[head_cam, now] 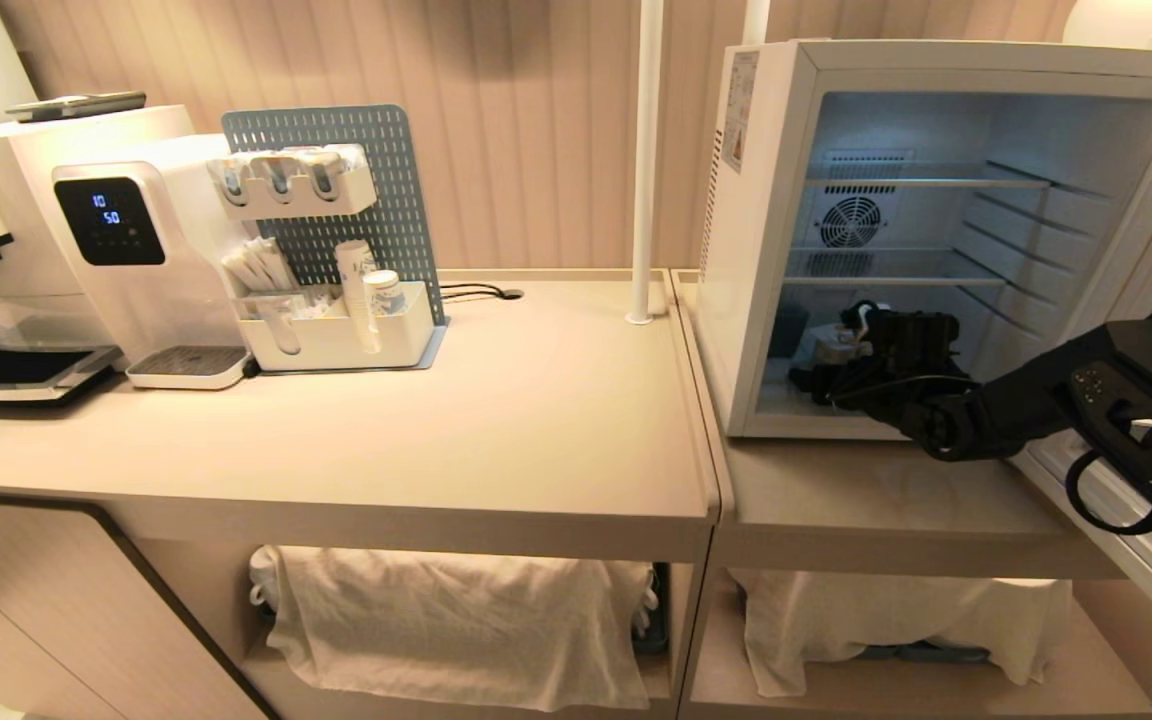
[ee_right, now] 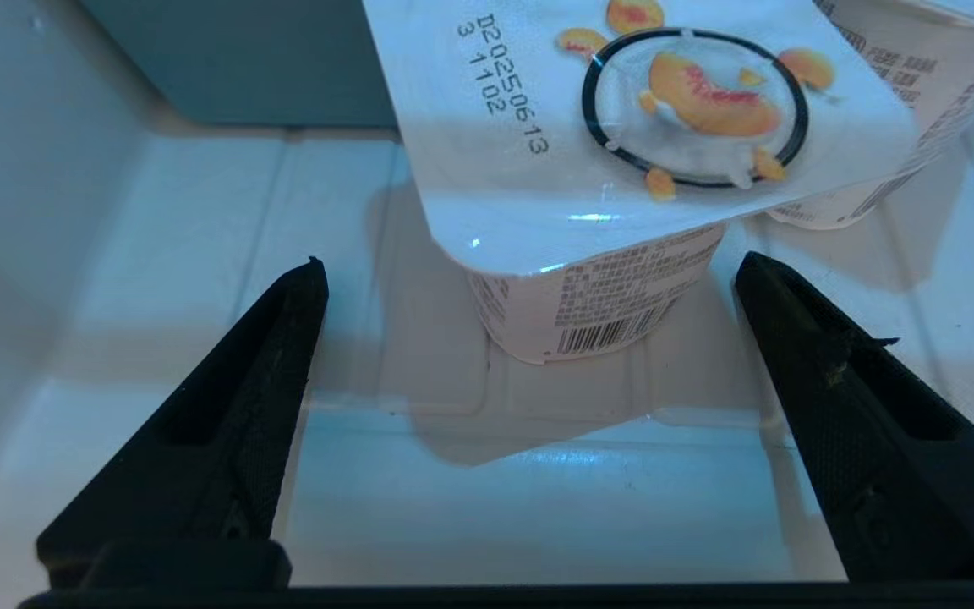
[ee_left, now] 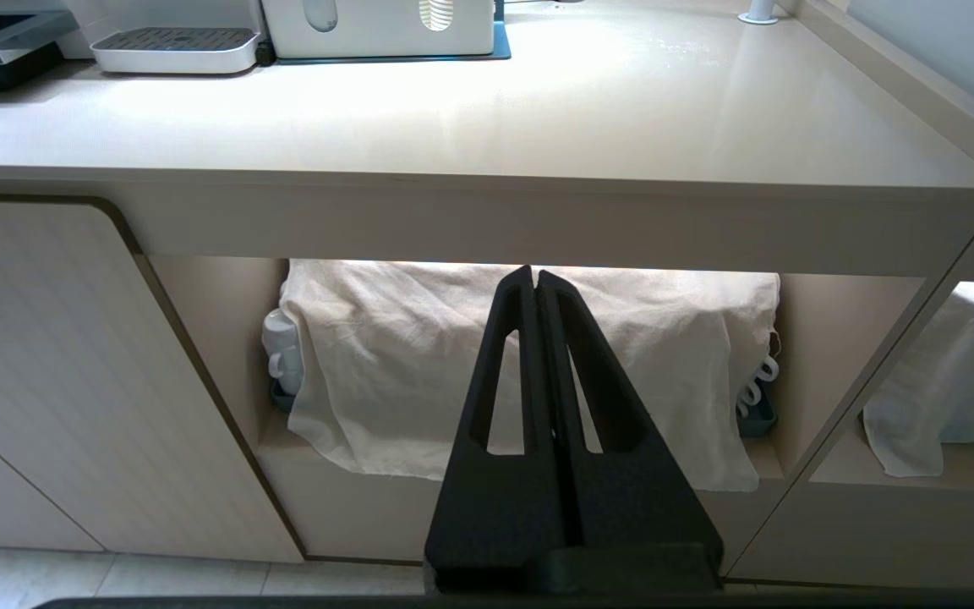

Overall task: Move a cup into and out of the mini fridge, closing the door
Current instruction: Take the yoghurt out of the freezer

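While the mini fridge point(head_cam: 766, 250) stands open, peach yogurt cup point(ee_right: 622, 169) on its floor, right end effector point(ee_right: 529, 271) spread apart just short of it.

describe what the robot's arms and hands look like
Both hands are matte black: the left hand has two long triangular fingers with slotted cut-outs, and the right hand has textured wedge-shaped fingers. The right arm is black and boxy, with small buttons and looping black cables.
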